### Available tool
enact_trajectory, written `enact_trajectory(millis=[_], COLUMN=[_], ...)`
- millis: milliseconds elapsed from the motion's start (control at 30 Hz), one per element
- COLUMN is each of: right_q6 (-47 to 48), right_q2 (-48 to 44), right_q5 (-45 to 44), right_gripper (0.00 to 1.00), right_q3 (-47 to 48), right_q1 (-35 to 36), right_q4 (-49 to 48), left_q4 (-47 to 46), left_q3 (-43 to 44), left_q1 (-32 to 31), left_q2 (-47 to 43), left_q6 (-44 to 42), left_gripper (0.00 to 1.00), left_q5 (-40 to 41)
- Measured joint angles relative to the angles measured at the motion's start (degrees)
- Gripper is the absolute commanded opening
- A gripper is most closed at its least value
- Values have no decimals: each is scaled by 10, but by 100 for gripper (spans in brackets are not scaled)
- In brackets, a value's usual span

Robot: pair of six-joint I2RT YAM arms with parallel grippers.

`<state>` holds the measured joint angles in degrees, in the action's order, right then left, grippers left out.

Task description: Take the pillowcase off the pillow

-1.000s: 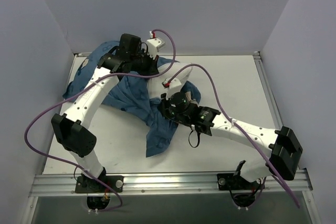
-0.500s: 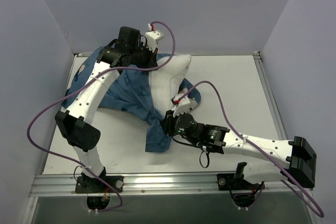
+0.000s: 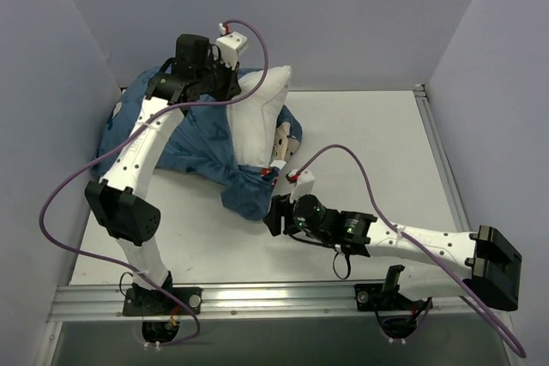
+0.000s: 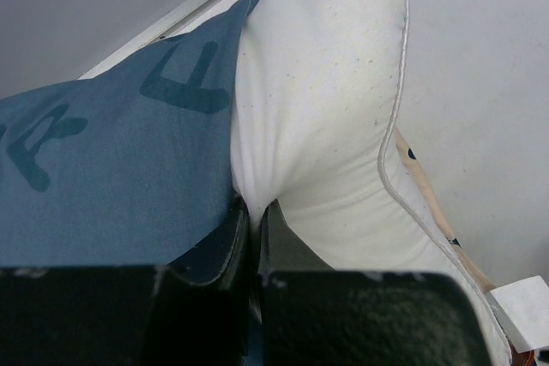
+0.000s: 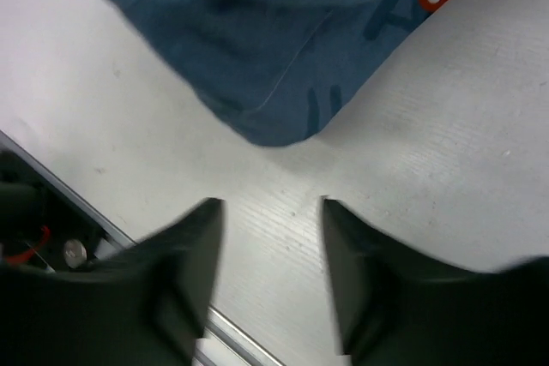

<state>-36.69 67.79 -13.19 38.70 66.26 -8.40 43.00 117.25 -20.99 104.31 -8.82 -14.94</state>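
The white pillow (image 3: 257,113) lies at the far left of the table, its right half bare. The blue printed pillowcase (image 3: 184,139) still covers its left part and trails in a bunched end (image 3: 247,196) toward the near side. My left gripper (image 3: 227,87) is shut on a pinch of the pillow's white fabric (image 4: 326,109) at its far corner, with the pillowcase (image 4: 111,169) just to the left of the jaws (image 4: 255,216). My right gripper (image 3: 272,218) stands open over bare table, a little short of the pillowcase's hanging corner (image 5: 283,40). Nothing is between its fingers (image 5: 270,212).
Grey walls close in the table (image 3: 386,152) on three sides. A metal rail (image 3: 257,297) runs along the near edge, close behind my right gripper. Purple cables loop over both arms. A white label (image 4: 525,297) hangs from the pillow's seam.
My right gripper has opened and let go of the pillowcase, drawing back toward the near edge. My left gripper has pulled the pillow up and to the far left, baring more white.
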Motion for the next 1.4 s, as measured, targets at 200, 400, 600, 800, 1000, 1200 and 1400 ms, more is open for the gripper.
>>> enact_trajectory(millis=[200, 400, 600, 800, 1000, 1200, 1400], right_q6=[-7, 10, 26, 14, 0, -23, -32], right_q2=[-25, 56, 137, 135, 47, -32, -69], right_q5=[23, 46, 68, 61, 35, 28, 74], right_gripper=[91, 86, 0, 0, 0, 0, 0], right_q3=[-12, 40, 89, 80, -8, -85, -137], right_q1=[-85, -88, -88, -89, -96, -118, -200], right_q4=[-81, -148, -188, -210, -231, -274, -290], left_q4=[0, 1, 1, 5, 3, 12, 29], left_q3=[3, 27, 58, 105, 170, 184, 178], left_q1=[-1, 0, 0, 24, 100, 136, 137], left_q2=[0, 0, 2, 17, 24, 23, 22], left_q6=[13, 22, 30, 84, 134, 159, 157], left_gripper=[2, 2, 2, 2, 2, 2, 2], left_q5=[-2, -1, -2, -21, -62, -112, -131])
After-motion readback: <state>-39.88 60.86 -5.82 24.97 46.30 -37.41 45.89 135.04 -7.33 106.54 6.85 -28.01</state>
